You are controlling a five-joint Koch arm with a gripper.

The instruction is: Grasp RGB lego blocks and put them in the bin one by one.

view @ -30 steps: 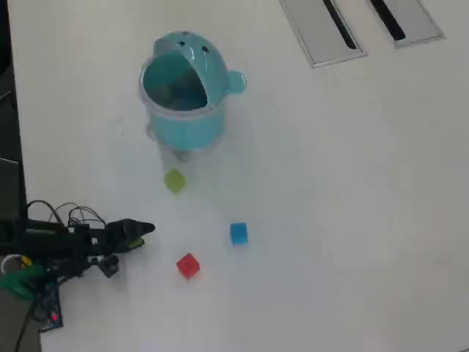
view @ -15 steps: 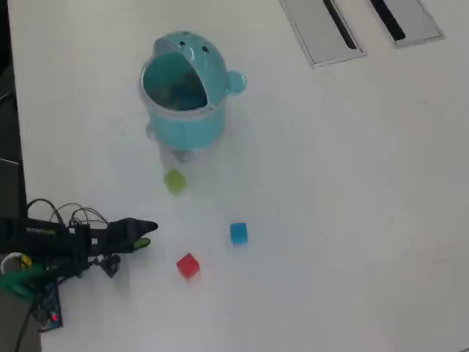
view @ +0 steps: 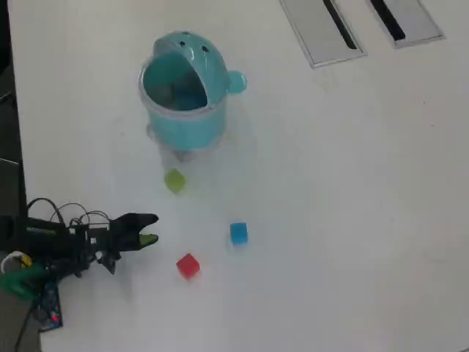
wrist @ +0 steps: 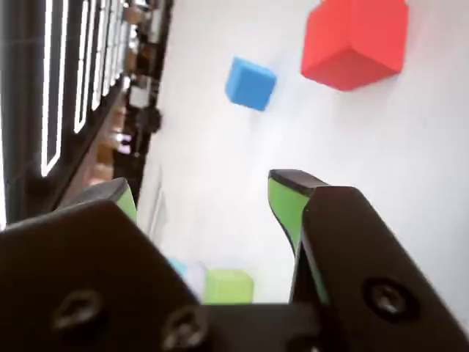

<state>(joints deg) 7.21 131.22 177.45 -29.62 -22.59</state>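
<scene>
Three lego blocks lie apart on the white table. The red block [view: 187, 265] [wrist: 355, 40] is nearest to my gripper, the blue block [view: 238, 233] [wrist: 250, 83] is right of it in the overhead view, and the yellow-green block [view: 174, 180] [wrist: 229, 285] sits just below the bin. The teal bin [view: 183, 92] stands upright at the upper left, its mouth open. My gripper [view: 152, 229] [wrist: 204, 189] is open and empty, low over the table left of the red block and touching no block. Its green-padded fingertips [wrist: 289, 202] point toward the red and blue blocks.
Two grey slotted panels [view: 322, 29] [view: 407, 18] are set in the table at the top right. The table's dark left edge [view: 7, 110] runs beside the arm, whose black body and cables [view: 51, 242] lie at the lower left.
The jaws are about as open as earlier. The gripper has crept slightly to the right toward the red block. The blocks and bin have not moved.
</scene>
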